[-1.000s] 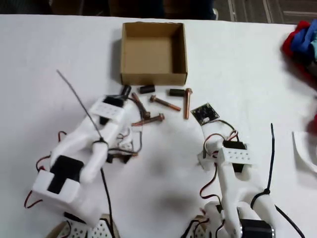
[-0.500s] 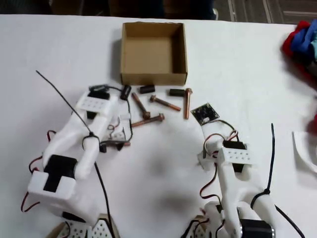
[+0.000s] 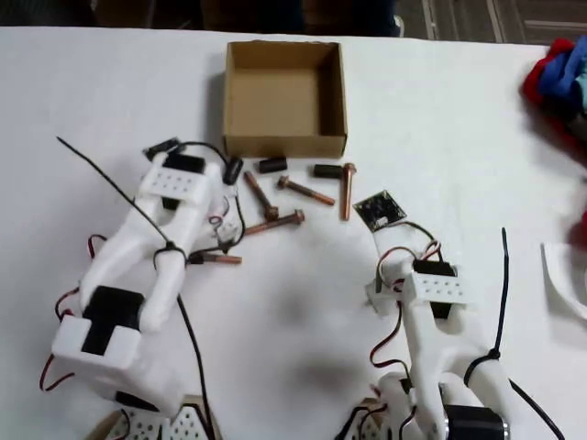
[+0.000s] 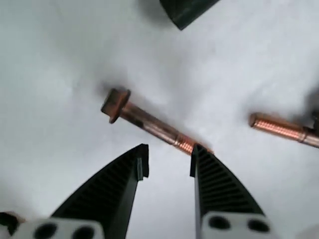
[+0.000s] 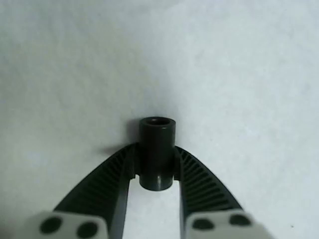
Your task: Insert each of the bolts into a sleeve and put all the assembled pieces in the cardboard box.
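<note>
The cardboard box [image 3: 284, 145] stands at the back middle of the table. In front of it lie several copper bolts [image 3: 307, 191] and black sleeves [image 3: 271, 165]. The left arm [image 3: 174, 192] hangs over the left end of this cluster. My left gripper [image 4: 168, 159] is open just above the table, and a bolt [image 4: 144, 122] lies right at its fingertips, its threaded end against one finger. Beyond it are a sleeve [image 4: 187, 10] and a second bolt's end [image 4: 279, 129]. The right arm [image 3: 431, 293] sits nearer the front. My right gripper [image 5: 155, 164] is shut on a black sleeve [image 5: 157, 144], bore pointing away.
Red and blue cloth [image 3: 555, 69] lies at the far right edge, with a white object [image 3: 561, 280] below it. Loose wires and a small camera board [image 3: 379, 211] stick out from the arms. Bare white table spreads between and in front of the two arms.
The left arm has swung up and to the left. The right arm has kept still with its sleeve.
</note>
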Action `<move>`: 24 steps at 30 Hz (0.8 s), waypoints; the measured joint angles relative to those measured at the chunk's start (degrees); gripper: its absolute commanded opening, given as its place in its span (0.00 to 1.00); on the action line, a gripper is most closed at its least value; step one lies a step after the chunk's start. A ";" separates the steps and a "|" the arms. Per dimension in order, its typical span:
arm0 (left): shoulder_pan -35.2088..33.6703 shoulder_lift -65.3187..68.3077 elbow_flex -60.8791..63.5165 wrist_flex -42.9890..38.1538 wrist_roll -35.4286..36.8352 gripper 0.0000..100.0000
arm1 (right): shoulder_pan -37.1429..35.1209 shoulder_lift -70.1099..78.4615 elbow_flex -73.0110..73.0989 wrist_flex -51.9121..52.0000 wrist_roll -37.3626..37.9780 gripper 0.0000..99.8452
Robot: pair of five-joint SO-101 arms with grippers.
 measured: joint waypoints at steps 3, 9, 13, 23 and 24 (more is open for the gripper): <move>-0.09 0.00 2.02 -3.43 0.00 0.16 | 0.00 0.00 0.00 0.00 0.00 0.02; -0.09 0.00 4.57 -4.92 0.00 0.16 | 0.00 0.00 0.00 0.00 0.00 0.02; -0.09 0.00 4.57 -4.48 0.00 0.16 | 0.00 0.00 0.00 0.00 0.00 0.02; 0.00 2.02 5.19 -3.25 0.00 0.16 | 0.00 0.00 0.00 0.00 0.00 0.02; 0.00 3.25 5.01 -2.99 0.00 0.16 | 0.00 0.00 0.00 0.00 0.00 0.02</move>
